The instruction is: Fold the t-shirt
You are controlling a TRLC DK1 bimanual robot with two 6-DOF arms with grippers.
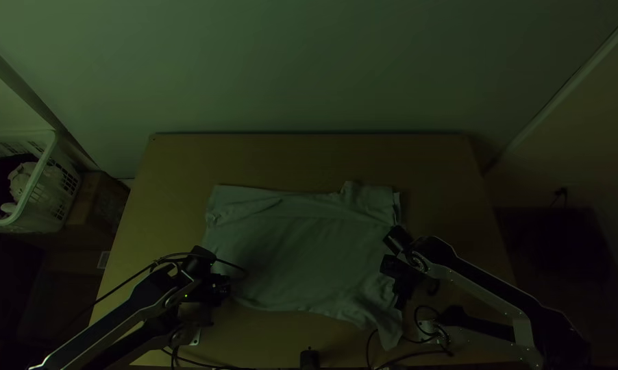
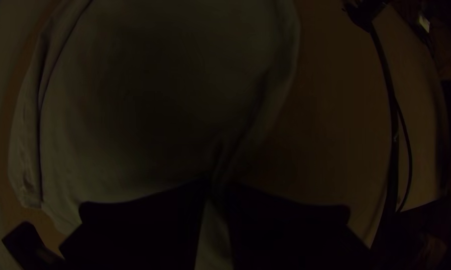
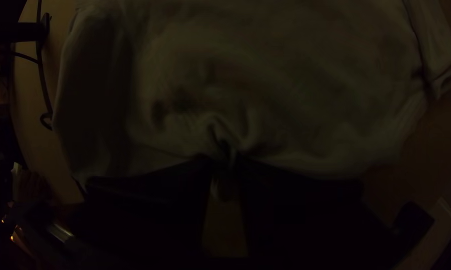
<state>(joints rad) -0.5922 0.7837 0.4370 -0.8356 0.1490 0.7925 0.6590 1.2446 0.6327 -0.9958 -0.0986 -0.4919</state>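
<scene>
The pale t-shirt (image 1: 295, 253) lies spread across the middle of the table, wrinkled, with one corner drawn down toward the near edge. At its lower left side is my left gripper (image 1: 223, 288); in the left wrist view the left gripper (image 2: 218, 187) pinches a ridge of the shirt's edge between its fingertips. My right gripper (image 1: 391, 264) is at the shirt's right edge; in the right wrist view the right gripper (image 3: 225, 162) is closed on a gathered bit of cloth, with creases running out from it.
A white laundry basket (image 1: 48, 181) with clothes stands left of the table, beside a cardboard box (image 1: 96, 205). Black cables (image 1: 220, 365) run along the near edge by a small dark object (image 1: 310, 359). Bare wood (image 1: 309, 161) stretches beyond the shirt.
</scene>
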